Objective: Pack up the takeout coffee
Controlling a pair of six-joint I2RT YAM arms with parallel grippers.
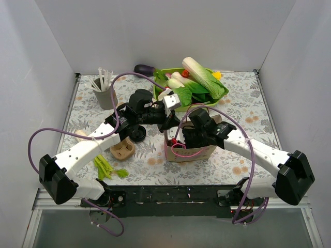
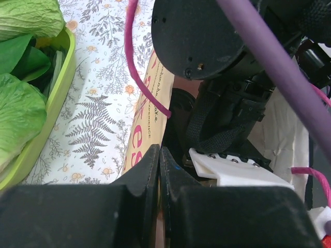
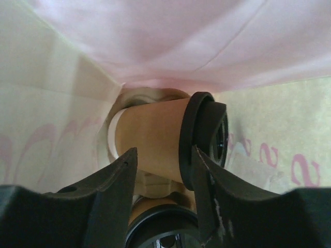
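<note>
A brown paper bag (image 1: 192, 151) with pink lettering stands at the table's middle. My left gripper (image 2: 159, 150) is shut on the bag's far rim and holds it at the bag's left corner (image 1: 167, 124). My right gripper (image 3: 164, 152) is open, reaching down inside the bag. A tan cup with a black lid (image 3: 155, 139) lies on its side just beyond its fingertips. A second lidded cup (image 3: 163, 230) sits below it, partly hidden. In the top view the cups in the bag are hidden by the right arm.
A round black lid (image 1: 138, 135) lies beside the left arm. A brown pulp tray (image 1: 122, 150) sits nearer, left of the bag. A grey cup of white sticks (image 1: 105, 93) stands far left. A green basket (image 1: 161, 98) of vegetables is behind the bag. Celery stalks (image 1: 107, 168) lie near the front.
</note>
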